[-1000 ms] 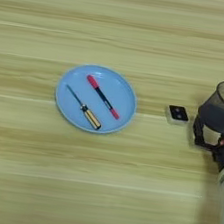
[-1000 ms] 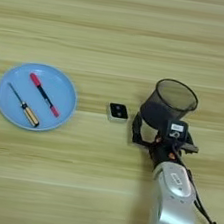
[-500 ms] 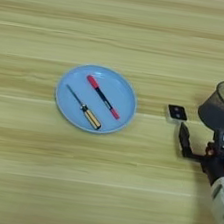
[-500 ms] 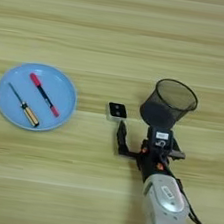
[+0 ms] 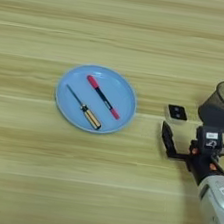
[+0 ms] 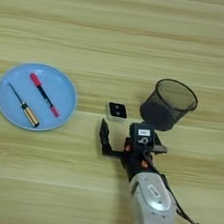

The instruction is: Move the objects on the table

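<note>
Leftmost, a blue plate (image 6: 8, 76) on the table (image 6: 120, 34), cradling the black marker with red cap (image 6: 44, 94) and a small screwdriver with yellow handle (image 6: 23, 106) side by side, apart, both aslant and kept from rolling by the rim. Further right, the small white block with black top (image 6: 116, 110), flat on bare wood. Just below it, the right gripper (image 6: 122, 142), fingers spread and empty, probably lined up for that block. Rightmost, the mesh pen cup (image 6: 168, 104), upright, mouth upward, near the gripper's wrist.
</note>
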Controlling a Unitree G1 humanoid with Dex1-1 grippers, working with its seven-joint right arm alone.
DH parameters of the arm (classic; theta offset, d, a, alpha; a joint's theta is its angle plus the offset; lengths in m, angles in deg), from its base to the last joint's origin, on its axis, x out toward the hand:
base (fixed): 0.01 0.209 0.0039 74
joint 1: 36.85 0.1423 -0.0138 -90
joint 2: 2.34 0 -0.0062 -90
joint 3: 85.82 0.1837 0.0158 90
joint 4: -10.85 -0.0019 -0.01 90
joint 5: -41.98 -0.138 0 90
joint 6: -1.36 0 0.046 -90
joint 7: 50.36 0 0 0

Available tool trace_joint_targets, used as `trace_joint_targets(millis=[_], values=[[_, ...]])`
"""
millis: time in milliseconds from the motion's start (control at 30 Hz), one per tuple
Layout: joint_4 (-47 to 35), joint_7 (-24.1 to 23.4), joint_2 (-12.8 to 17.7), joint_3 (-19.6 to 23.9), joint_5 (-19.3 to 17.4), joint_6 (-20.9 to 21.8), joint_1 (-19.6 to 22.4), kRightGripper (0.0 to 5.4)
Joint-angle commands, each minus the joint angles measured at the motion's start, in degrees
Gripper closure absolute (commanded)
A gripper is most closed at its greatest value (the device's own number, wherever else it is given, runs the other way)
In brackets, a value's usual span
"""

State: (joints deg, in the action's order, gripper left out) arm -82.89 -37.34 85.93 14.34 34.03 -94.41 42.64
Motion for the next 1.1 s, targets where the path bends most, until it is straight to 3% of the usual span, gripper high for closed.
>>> trace_joint_targets(millis=[33, 1100], values=[[0.38, -0.37, 1.12, 0.59, 0.65, 1.59, 4.05, 0.03], [18.96, 0.8, 1.03, 0.54, 1.33, 7.07, 15.73, 0.03]])
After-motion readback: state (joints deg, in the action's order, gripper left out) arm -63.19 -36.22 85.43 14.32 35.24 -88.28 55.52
